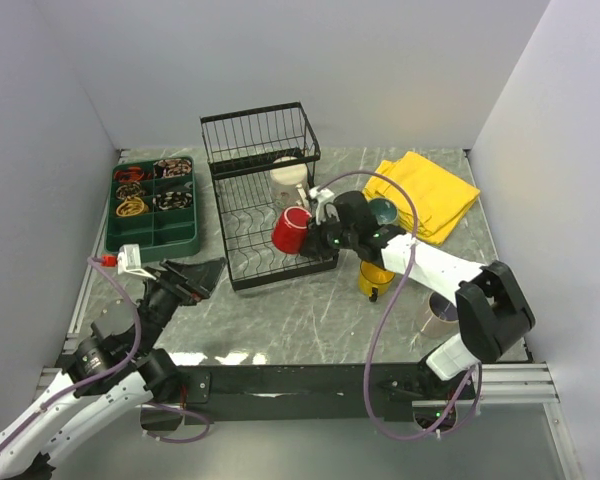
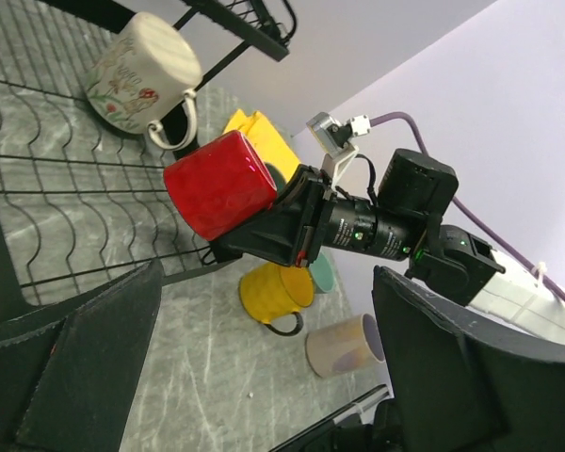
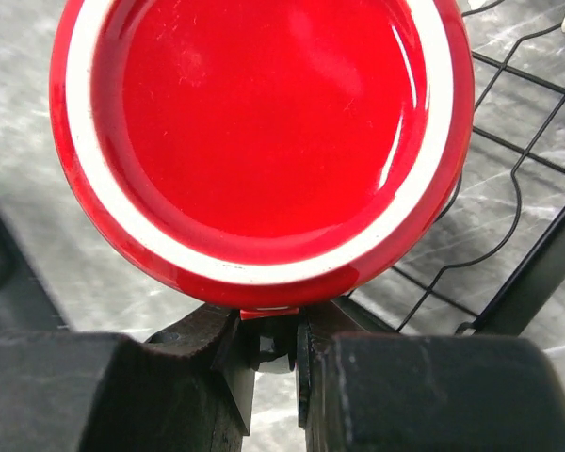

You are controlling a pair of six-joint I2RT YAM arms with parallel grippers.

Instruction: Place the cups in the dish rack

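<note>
Right up against my right wrist lens sits the red mug (image 3: 264, 141), base towards me. My right pincer (image 3: 273, 330) is clamped on its lower edge, at what looks like the handle. In the overhead view it hangs mid-frame, tipped on its side over the flat wire part of the dish rack (image 1: 248, 225); touching the wires or not, I can't tell.

I'd call this the placing step. Next I need to lower it gently until the wires carry it, clear of the cream mug (image 1: 285, 172) lying in the rack, and only then let go.

My left pincer (image 1: 195, 275), lower left of that view, stands wide apart and holds nothing.

Count:
- **Mugs:** five in sight. That's cream racked, red in my grip, and three on the table at centre right: teal mug (image 1: 383, 210), yellow mug (image 1: 373, 278) and pinkish mug (image 1: 442, 310).
- **Everything else:** one rack, one green tray (image 1: 152, 205) and one yellow cloth (image 1: 427, 192).
</note>
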